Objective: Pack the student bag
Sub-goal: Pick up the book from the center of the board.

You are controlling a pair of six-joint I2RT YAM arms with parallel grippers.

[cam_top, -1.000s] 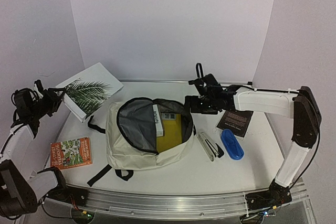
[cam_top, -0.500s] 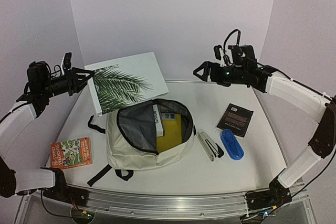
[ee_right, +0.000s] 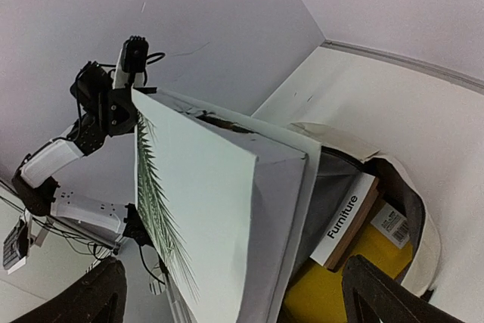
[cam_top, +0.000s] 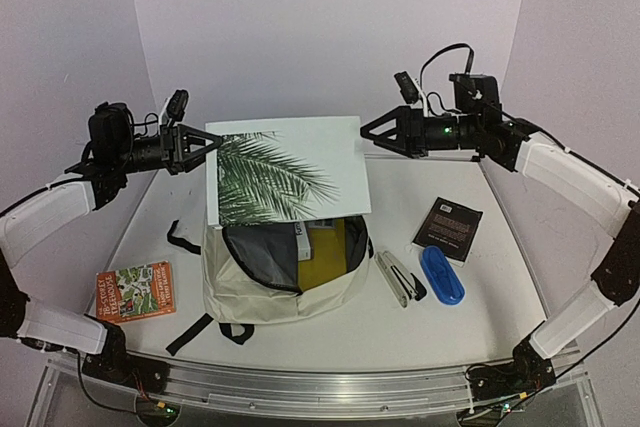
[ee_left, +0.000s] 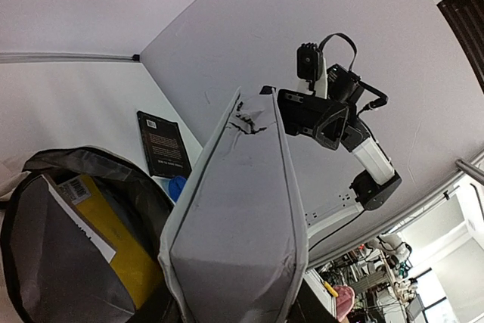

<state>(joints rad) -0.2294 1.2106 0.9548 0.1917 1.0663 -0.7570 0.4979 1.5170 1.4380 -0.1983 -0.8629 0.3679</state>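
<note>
Student bag [cam_top: 225, 292], open, holds a yellow book [cam_top: 325, 252] and a Furniture book [ee_right: 342, 218]. Left end effector [cam_top: 208, 143] clamps a palm-leaf book [cam_top: 285, 172] over its mouth; right end effector [cam_top: 368, 134] gapes empty.

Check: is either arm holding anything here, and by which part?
The left gripper holds the palm-leaf book by its left edge, above the student bag. The right gripper, jaws wide open at the book's right edge, grips nothing.

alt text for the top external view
The left gripper holds a palm-print book over the open cream student bag; the open right gripper hovers at the book's other edge. A colourful booklet, black book and blue case lie nearby.
</note>
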